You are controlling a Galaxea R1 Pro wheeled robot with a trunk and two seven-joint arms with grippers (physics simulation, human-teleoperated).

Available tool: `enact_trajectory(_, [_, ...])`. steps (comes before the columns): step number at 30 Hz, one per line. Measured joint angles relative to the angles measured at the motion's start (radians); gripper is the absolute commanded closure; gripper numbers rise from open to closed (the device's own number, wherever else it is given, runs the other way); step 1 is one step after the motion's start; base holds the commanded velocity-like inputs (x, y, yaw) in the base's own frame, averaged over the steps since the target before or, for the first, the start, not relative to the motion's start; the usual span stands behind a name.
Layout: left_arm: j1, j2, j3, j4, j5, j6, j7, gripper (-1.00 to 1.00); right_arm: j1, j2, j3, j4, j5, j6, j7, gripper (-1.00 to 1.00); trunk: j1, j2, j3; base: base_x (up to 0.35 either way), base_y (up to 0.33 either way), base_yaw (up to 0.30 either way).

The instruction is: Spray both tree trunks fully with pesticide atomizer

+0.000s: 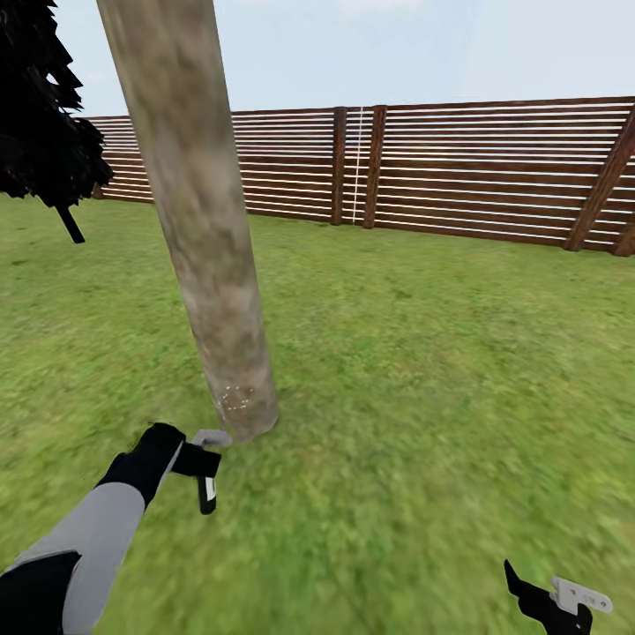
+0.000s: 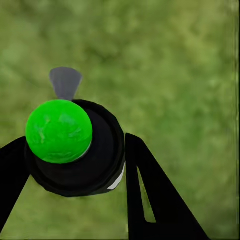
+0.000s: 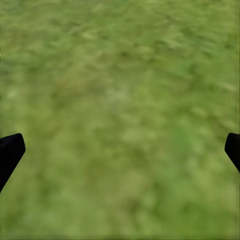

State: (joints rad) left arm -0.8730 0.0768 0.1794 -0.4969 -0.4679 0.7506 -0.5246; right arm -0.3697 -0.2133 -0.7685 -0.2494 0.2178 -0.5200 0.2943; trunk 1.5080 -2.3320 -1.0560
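Black pesticide atomizer [image 1: 207,492] upright in clamped left claw [image 1: 205,460], near tree trunk [image 1: 205,238]; right claw [image 3: 120,150] spread.

Even daylight falls on a green lawn [image 1: 423,370] that spreads beneath and all around the left gripper [image 1: 210,450], under a pale, hazy blue sky [image 1: 397,44]. Far ahead of the gripper, a brown horizontal-slat wooden fence [image 1: 476,168] closes off the grass, with dark upright posts and a slanted brace towards its right end. Ahead and to the gripper's left stands an all-black tree [image 1: 40,132] on a thin, leaning trunk.
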Motion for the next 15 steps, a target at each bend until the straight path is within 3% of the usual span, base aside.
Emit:
enact_trajectory(1, [0.002,-0.016,-0.002,0.0,-0.002,0.0,0.003,1.0,0.0,0.0,0.0,0.0,0.0,0.0,0.0,-1.0,0.0,0.0,0.0,0.0,0.0,0.0])
enact_trajectory(3, [-0.005,-0.019,-0.002,-0.001,-0.013,-0.003,0.006,1.0,0.0,-0.001,0.0,-0.001,0.0,0.0,-0.001,-1.0,0.0,0.0,0.0,0.106,0.077,0.0])
enact_trajectory(5, [-0.01,0.0,-0.002,-0.003,-0.019,0.002,0.007,1.0,0.0,0.0,0.0,-0.001,0.0,0.0,0.0,-1.0,0.0,0.0,0.0,0.206,0.183,0.0])
enact_trajectory(8, [-0.025,0.066,0.003,-0.003,-0.018,0.006,0.005,1.0,0.0,-0.001,0.0,-0.001,0.0,0.0,0.0,-1.0,0.0,0.0,0.0,0.234,0.219,0.0])
enact_trajectory(11, [-0.069,0.079,0.004,-0.003,-0.009,0.017,0.002,1.0,0.0,-0.001,0.0,-0.001,0.0,0.0,-0.001,-1.0,0.0,0.0,0.0,0.21,0.194,0.0])
enact_trajectory(13, [-0.117,0.08,-0.001,-0.004,-0.01,0.101,0.0,1.0,0.0,-0.001,0.0,-0.002,0.0,0.0,-0.001,-1.0,0.0,0.0,0.0,0.052,0.04,0.0])
enact_trajectory(15, [-0.147,0.081,-0.002,-0.005,-0.008,0.134,-0.001,1.0,0.0,-0.002,0.0,-0.002,0.0,0.0,-0.001,-1.0,0.0,0.0,0.0,0.014,0.01,0.0])
